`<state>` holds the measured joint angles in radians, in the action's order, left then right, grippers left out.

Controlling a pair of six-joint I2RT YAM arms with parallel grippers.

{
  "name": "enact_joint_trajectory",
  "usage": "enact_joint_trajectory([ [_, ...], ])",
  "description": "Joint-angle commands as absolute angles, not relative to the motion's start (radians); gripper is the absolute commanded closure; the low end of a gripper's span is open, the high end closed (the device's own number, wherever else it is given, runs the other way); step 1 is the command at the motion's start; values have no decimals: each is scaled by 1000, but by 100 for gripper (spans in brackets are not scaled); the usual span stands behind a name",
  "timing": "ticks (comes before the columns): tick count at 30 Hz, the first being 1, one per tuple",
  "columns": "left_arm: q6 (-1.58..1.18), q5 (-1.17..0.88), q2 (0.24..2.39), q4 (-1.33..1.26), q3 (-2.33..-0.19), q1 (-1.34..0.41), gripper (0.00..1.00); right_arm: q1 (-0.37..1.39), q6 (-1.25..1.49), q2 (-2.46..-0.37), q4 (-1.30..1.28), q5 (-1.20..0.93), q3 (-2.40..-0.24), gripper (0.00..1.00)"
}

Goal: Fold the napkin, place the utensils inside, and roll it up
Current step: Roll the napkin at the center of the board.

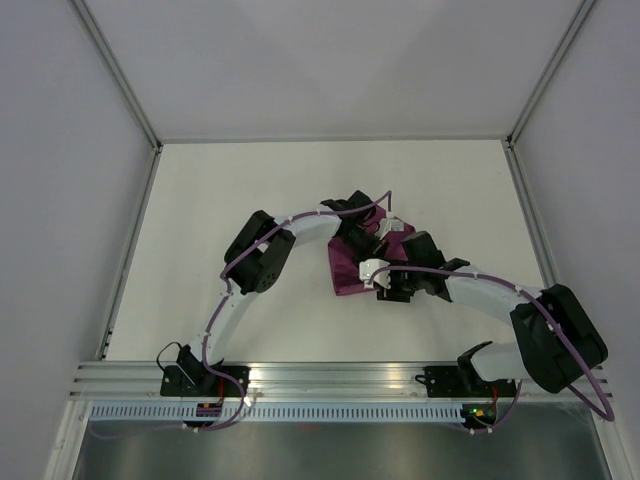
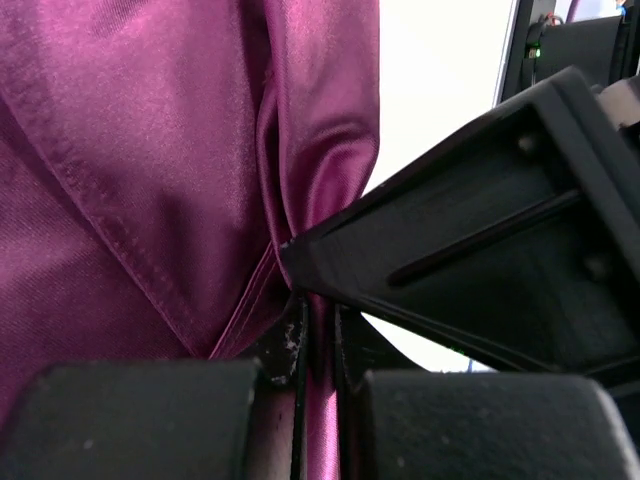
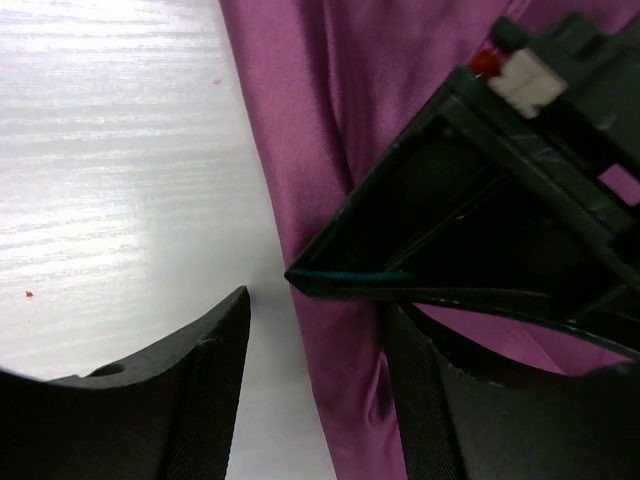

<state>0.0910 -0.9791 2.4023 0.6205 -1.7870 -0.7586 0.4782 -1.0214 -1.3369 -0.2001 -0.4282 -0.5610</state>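
Note:
The plum-magenta napkin [image 1: 348, 272] lies bunched in the middle of the white table, partly under both grippers. My left gripper [image 1: 374, 234] is shut on a raised fold of the napkin [image 2: 150, 150]; a strip of cloth runs between its closed fingers [image 2: 318, 335]. My right gripper [image 1: 390, 286] is open, its fingers straddling the napkin's long edge [image 3: 300, 150] close to the table, gripping nothing [image 3: 318, 370]. Each gripper's black body shows in the other's wrist view, very close together. No utensils are in view.
The white table [image 1: 220, 200] is bounded by white walls with metal corner posts [image 1: 130, 90]. An aluminium rail [image 1: 330, 378] carrying the arm bases runs along the near edge. Bare tabletop [image 3: 110, 170] lies left of the napkin in the right wrist view.

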Motion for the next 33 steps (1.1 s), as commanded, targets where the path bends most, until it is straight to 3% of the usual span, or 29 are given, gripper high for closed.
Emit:
enact_joint_trajectory([
  [1,80,-913,2465,698,-1786,-755,98,508,-1037,-1371,-149,-384,-555,41],
  [9,81,-931,2461,707,-1790,-753,96,517,-1035,-1437,-178,-348,-574,68],
  [12,74,-922,2444,707,-1790,-752,86,517,-1040,-1456,-209,-353,-587,78],
  [16,38,-890,2389,675,-1779,-746,63,515,-1049,-1482,-268,-373,-624,83],
  [19,-24,-868,2335,621,-1764,-727,58,499,-1058,-1511,-336,-423,-669,84],
  [33,-259,-560,2056,385,-1628,-646,54,365,-1212,-1792,-814,-669,-997,85],
])
